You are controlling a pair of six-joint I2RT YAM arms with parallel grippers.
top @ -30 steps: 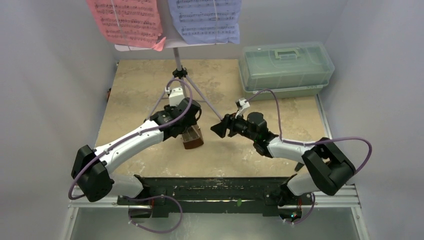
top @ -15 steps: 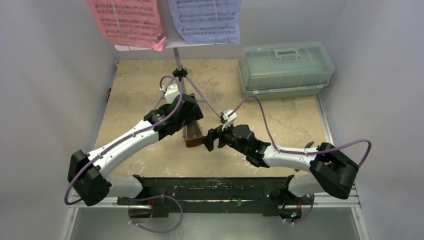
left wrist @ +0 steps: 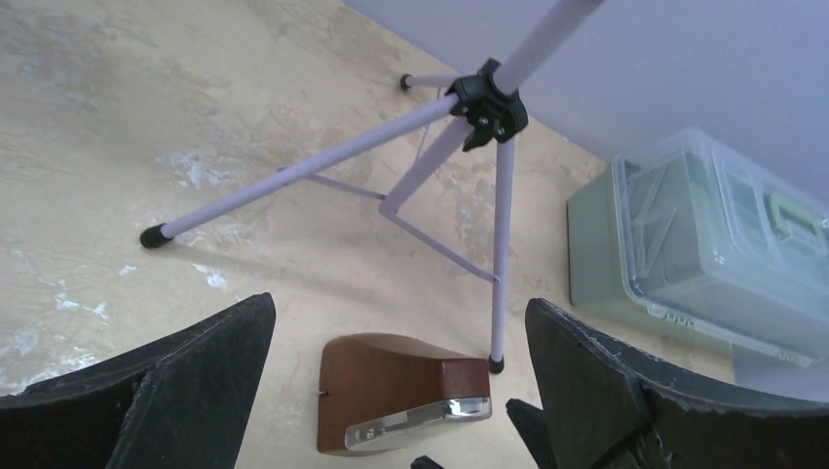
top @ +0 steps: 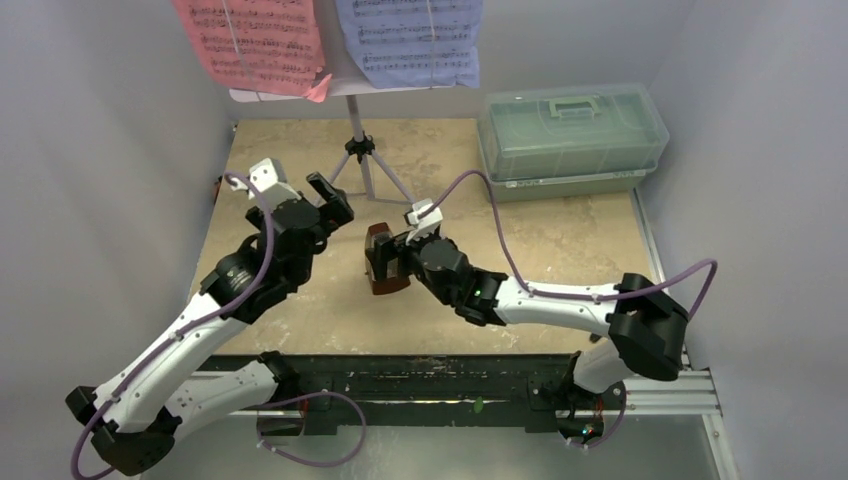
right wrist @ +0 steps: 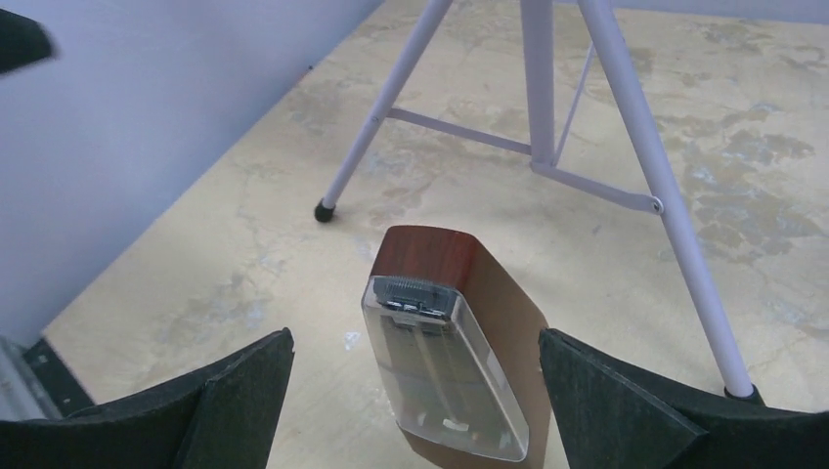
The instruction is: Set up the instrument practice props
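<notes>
The top external view shows the tan table (top: 590, 240) first. At the far middle stands the music stand (top: 353, 118) on thin legs. The green box (top: 570, 130) sits shut at the far right. A pink sheet (top: 255, 40) and a blue sheet (top: 410, 35) lean side by side on the stand, pink on the left.

The left claw (left wrist: 399, 311) is open wide and holds nothing. It hangs a little left of the middle, near the stand's left leg. From it, the metronome (top: 380, 262) lies to the near right, with a gap in between.

The right claw (right wrist: 415, 337) is open wide too, and it is empty. The small brown metronome is in the middle of the table, just on the near side of the stand's legs. It is right in front of this claw, with one finger on each side and space left on both. It looks as if it stands up, thin end on top, with the clear front facing the claw. I am not fully sure of that.

So the right arm is much the nearer one. I think it only has to shut on the two brown sides. One stand foot is just beside the metronome, so the claw should mind that leg.
</notes>
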